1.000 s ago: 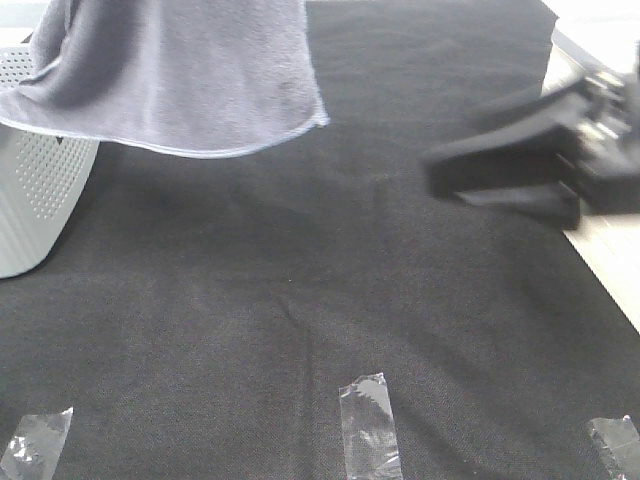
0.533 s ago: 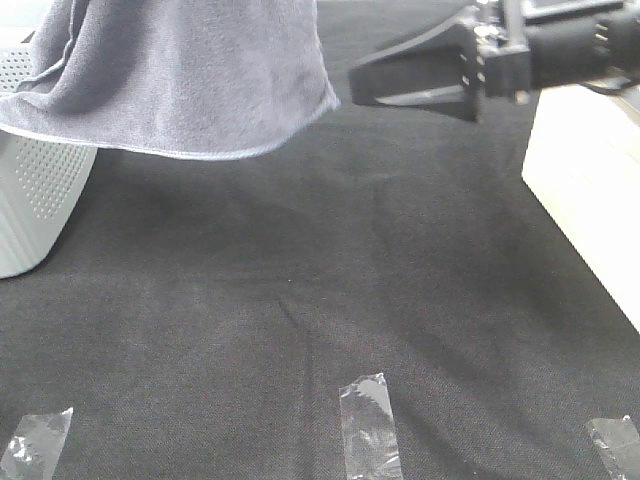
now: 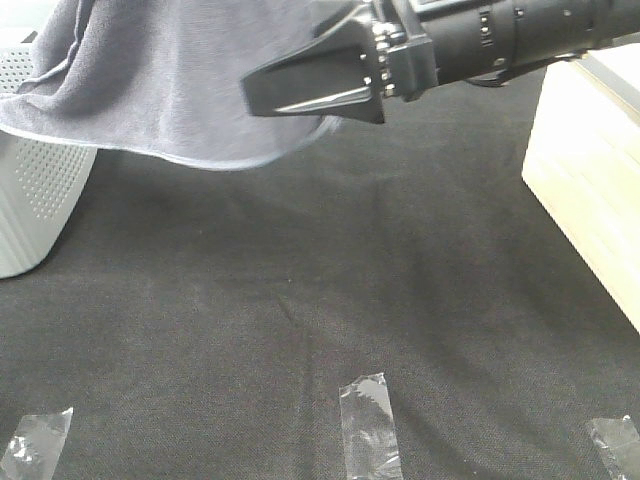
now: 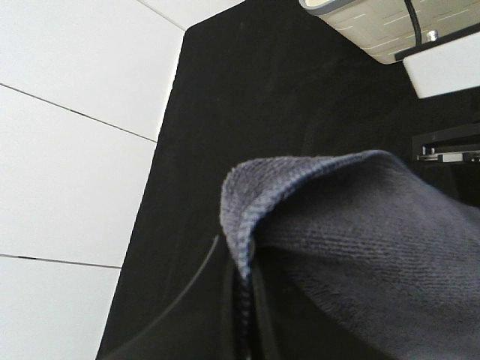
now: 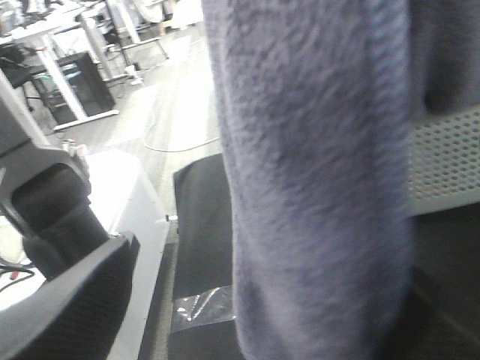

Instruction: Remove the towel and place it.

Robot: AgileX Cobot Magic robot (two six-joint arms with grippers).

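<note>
The grey-lavender towel hangs at the upper left, its left part in front of a white perforated basket. In the left wrist view a folded towel edge is pinched between my left gripper's dark fingers. The left gripper itself is outside the exterior view. My right gripper reaches in from the upper right and lies in front of the towel's lower right corner, jaws apart. In the right wrist view the towel hangs close in front, with one black finger beside it.
Black cloth covers the table. A pale wooden block stands at the right edge. Three clear tape strips, one of them, lie along the front. The basket also shows in the right wrist view.
My right arm has swung from the right edge up and leftward until its gripper overlaps the towel's lower right corner. The towel has hardly moved.
</note>
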